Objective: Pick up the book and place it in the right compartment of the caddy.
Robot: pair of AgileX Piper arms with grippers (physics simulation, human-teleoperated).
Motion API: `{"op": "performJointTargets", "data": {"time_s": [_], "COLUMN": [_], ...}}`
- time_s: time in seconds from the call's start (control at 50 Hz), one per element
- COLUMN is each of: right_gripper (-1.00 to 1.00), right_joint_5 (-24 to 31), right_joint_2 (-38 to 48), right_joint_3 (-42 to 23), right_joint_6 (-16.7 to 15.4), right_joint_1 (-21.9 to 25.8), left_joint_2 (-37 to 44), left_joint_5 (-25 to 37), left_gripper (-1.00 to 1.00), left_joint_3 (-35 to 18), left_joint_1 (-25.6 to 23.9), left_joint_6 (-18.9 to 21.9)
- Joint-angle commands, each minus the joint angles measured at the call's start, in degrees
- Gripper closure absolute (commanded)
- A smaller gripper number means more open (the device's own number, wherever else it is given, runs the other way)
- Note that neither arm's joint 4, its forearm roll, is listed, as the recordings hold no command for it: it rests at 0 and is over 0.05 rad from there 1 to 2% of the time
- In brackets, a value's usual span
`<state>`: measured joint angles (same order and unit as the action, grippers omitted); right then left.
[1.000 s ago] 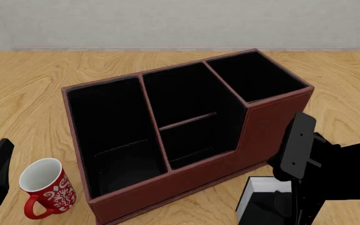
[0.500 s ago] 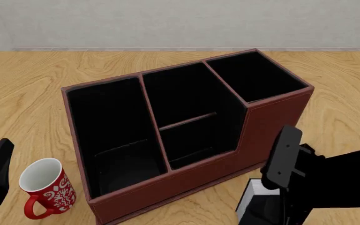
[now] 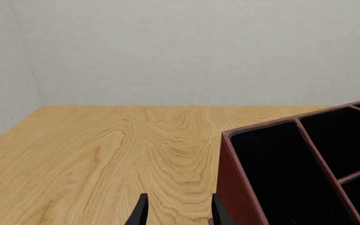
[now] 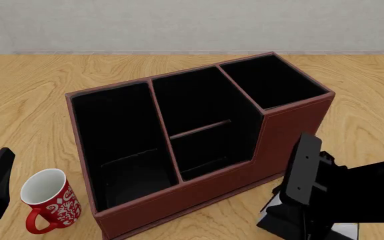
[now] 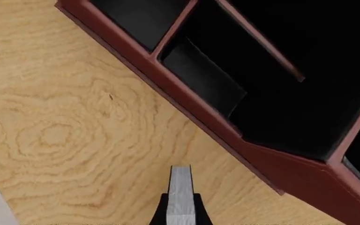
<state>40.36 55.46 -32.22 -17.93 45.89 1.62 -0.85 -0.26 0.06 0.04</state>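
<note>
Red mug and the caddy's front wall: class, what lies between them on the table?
Nothing. In the front view, only bare wooden tabletop separates the red mug from the caddy; they stand close but apart.

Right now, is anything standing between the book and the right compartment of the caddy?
Yes: the right compartment's own full-height front wall. The book sits low in front of the caddy, apparently clamped edge-on in the right pincer, so it would have to rise over that wall. The compartment's open top looks unobstructed.
</note>
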Motion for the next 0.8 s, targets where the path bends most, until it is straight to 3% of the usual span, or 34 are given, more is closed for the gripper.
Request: {"op": "performJointTargets", "data": {"time_s": [0.02, 0.4, 0.8], "right_gripper": [1.00, 1.00, 1.00], "right_joint_5": [2.9, 10.1, 13.4], "right_joint_2": [-1.8, -7.0, -9.9], "right_joint_3": [-2.0, -6.0, -9.0], "right_joint_6": [0.7, -3.1, -3.0], "right_joint_1": [-0.7, -3.9, -2.9], "left_joint_2": [0.1, 0.0, 0.0], "left_joint_5": [0.0, 0.0, -0.1], "left_gripper": [-1.00, -1.00, -1.00], "left_joint_3": [0.0, 0.0, 0.1], "left_joint_1": [0.0, 0.0, 0.0], "left_joint_6": [0.0, 0.0, 0.0]}}
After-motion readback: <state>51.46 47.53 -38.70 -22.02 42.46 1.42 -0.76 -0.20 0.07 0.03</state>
